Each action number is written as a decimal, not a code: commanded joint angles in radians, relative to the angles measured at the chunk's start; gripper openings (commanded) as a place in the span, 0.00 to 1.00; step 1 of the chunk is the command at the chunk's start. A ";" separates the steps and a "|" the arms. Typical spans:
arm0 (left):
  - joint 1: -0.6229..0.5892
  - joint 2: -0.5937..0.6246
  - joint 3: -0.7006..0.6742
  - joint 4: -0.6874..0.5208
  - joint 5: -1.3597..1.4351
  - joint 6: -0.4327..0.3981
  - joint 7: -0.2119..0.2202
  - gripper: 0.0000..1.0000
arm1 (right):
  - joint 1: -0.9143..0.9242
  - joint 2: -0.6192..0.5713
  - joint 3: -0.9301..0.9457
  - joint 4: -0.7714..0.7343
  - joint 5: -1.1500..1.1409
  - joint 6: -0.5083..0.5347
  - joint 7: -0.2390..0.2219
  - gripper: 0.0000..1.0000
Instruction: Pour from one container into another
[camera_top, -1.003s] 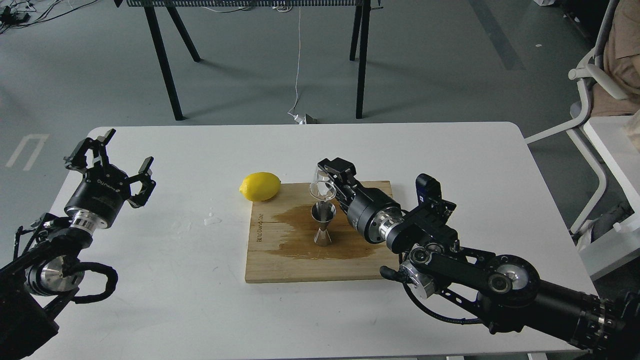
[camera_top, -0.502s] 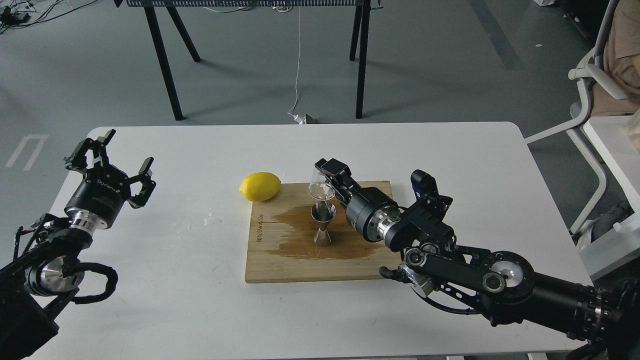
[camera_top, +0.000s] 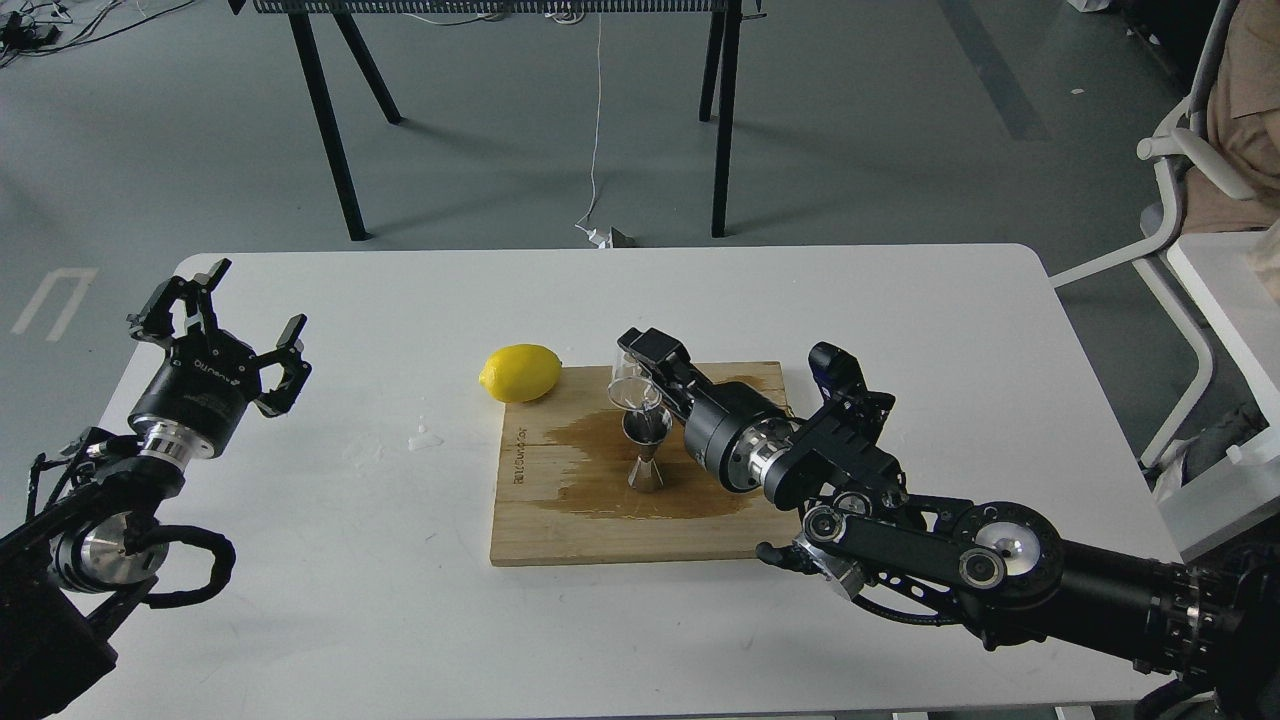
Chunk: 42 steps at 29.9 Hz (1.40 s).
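Gripping the glass cup (camera_top: 628, 383) by its wall, the right gripper (camera_top: 640, 375) has its fingers closed on it, tilted directly above the jigger (camera_top: 646, 447). Thin, slippery glass: likely light but fragile. Left gripper (camera_top: 225, 325), far left of the jigger, spread wide, empty.

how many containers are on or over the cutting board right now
2: a glass cup tipped in the right claw above the board, and a steel jigger standing upright on the board's wet patch, right beneath it.
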 joint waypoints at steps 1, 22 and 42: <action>0.000 0.001 0.000 0.000 0.000 0.000 0.000 0.90 | -0.003 0.002 -0.001 -0.004 -0.017 0.000 0.000 0.45; 0.005 0.001 0.000 0.000 0.000 0.000 0.000 0.90 | 0.003 -0.002 -0.036 -0.011 -0.063 0.000 0.011 0.45; 0.006 0.001 0.000 0.000 0.000 0.000 0.000 0.90 | 0.053 -0.018 -0.093 -0.011 -0.084 0.000 0.012 0.45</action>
